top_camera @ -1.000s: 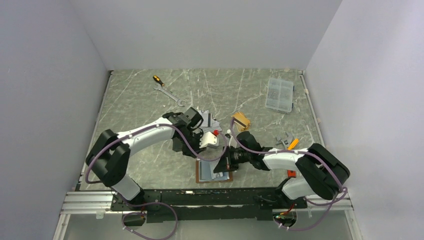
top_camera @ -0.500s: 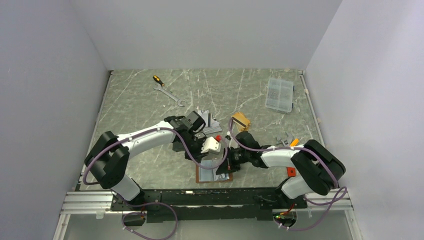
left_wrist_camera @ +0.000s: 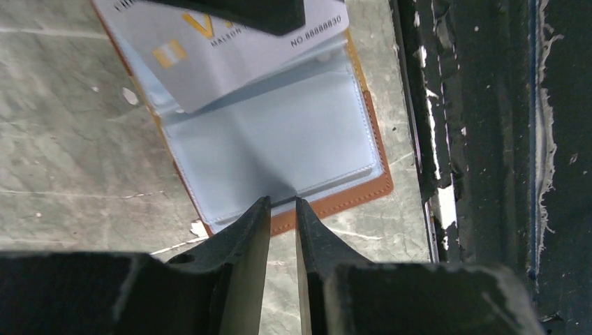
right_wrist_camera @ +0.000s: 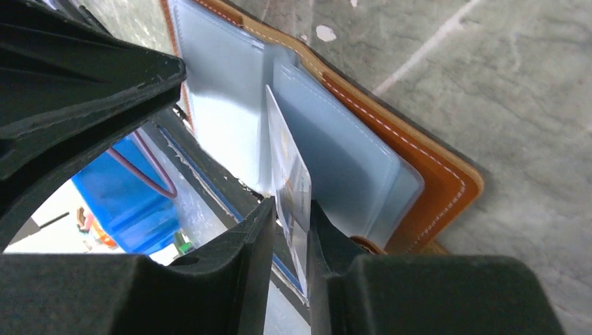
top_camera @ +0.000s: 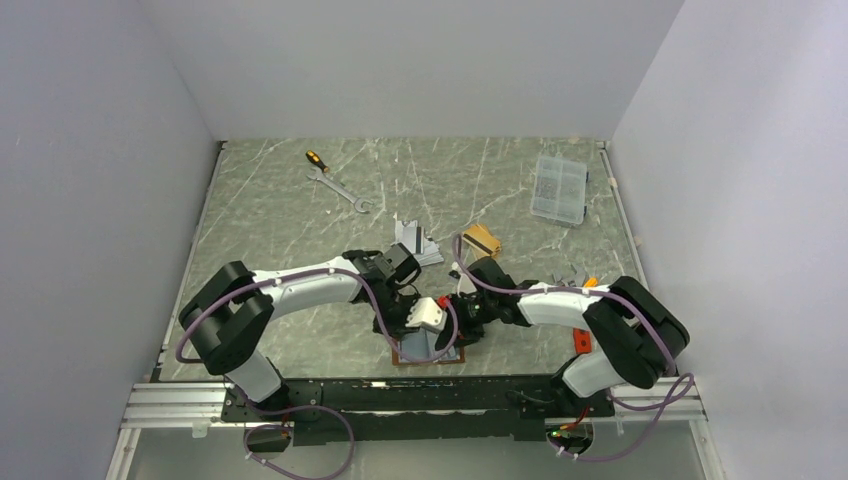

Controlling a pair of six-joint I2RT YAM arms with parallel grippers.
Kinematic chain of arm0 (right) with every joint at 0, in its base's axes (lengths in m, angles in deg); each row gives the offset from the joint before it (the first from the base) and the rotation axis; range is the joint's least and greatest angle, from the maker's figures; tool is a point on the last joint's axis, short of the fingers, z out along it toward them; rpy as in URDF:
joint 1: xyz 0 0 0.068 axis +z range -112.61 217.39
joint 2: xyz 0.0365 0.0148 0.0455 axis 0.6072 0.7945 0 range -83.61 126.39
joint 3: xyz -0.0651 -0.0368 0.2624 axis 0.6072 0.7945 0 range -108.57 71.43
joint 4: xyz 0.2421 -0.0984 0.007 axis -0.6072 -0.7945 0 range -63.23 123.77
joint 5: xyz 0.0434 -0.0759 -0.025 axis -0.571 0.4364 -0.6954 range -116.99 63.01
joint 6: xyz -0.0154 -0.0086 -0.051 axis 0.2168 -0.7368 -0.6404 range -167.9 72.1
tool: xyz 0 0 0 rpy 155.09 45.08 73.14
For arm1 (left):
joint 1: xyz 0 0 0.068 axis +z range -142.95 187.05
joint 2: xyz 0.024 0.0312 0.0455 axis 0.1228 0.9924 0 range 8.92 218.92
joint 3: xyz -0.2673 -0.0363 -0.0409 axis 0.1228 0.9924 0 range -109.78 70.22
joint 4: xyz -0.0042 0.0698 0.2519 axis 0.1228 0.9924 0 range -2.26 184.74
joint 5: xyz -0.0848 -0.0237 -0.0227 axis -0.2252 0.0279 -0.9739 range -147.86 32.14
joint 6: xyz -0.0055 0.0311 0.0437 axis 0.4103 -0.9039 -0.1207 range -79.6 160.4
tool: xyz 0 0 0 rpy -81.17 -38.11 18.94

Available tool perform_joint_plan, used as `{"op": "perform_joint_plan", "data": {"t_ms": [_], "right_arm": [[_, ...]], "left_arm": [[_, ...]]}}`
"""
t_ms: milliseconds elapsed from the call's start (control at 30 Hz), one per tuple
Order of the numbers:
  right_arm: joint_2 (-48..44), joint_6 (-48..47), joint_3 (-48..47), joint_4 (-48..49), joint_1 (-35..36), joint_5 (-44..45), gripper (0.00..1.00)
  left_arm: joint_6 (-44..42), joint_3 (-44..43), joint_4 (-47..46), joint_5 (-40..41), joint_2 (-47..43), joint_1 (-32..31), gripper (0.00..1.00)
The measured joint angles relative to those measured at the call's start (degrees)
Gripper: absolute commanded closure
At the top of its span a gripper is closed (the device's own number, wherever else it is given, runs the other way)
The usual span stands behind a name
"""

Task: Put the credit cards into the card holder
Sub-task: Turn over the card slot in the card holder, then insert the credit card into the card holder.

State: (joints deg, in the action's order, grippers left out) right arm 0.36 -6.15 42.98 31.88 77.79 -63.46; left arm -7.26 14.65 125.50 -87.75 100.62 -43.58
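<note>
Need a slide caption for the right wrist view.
Silver credit card between the right end effector's fingers, edge-on at the open card holder's sleeves.

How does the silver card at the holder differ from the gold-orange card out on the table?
Colour: the silver card bears a gold chip; the gold-orange card has a dark stripe. Place: the silver card stands tilted at the card holder, between the jaws of the right claw; the gold-orange card lies on the table, away from it. Neither is fully sleeved.
</note>
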Motion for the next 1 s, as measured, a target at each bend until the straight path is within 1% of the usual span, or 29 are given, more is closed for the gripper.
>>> {"op": "perform_joint_plan", "data": {"t_ms": [233, 267, 433, 467, 833, 1000], "right_arm": [[-3.7, -0.2, -0.1, -3.9, -0.9, 2.0, 0.78], [-4.2, -0.2, -0.1, -4.1, -1.0, 2.0, 0.80], [-5.4, 0.0, -0.1, -4.2, -1.2, 2.0, 0.99], [-5.5, 0.2, -0.1, -4.1, -1.2, 2.0, 1.00], [-4.4, 2.1, 1.0, -0.9, -1.2, 1.4, 1.00], [-3.6, 3.0, 2.0, 2.4, -1.5, 0.5, 1.00]], "left_arm": [[-1.2, 2.7, -0.8, 2.9, 0.1, -0.6, 0.74], [-1.3, 2.9, -0.9, 3.1, 0.1, -0.6, 0.74], [-1.4, 3.1, -1.8, 4.0, 0.1, -0.8, 0.75], [-1.5, 3.2, -1.9, 4.2, 0.1, -0.8, 0.75], [-2.4, 3.9, -2.9, 5.4, 0.1, -1.3, 0.75], [-2.5, 4.5, -3.6, 6.1, -0.3, -1.6, 0.76]]}}
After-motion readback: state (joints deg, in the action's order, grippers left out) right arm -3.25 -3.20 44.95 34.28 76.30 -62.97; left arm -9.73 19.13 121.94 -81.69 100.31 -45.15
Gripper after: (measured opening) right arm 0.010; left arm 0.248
